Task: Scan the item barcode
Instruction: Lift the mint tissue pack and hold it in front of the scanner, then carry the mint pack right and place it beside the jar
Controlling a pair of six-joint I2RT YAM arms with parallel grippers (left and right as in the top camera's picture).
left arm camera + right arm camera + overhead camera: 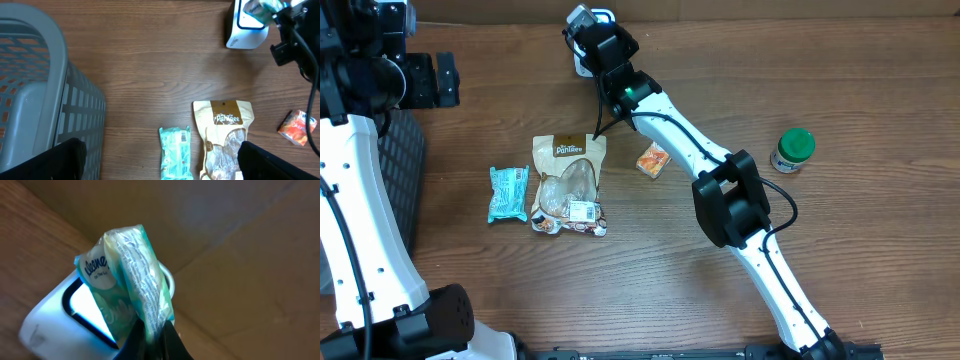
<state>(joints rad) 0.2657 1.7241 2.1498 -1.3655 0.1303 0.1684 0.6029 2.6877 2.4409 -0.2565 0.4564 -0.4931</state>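
teal tissue pack (127, 275) hanging pinched in right end effector (152, 339) at scanner (52, 317); scanning step underway; left end effector (160, 162) gaping empty; next likely needing barcode facing window.

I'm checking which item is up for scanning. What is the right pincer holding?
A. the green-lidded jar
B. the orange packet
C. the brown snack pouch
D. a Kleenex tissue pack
D: the right wrist view shows the right pincer shut on the Kleenex tissue pack, held up at the white scanner.
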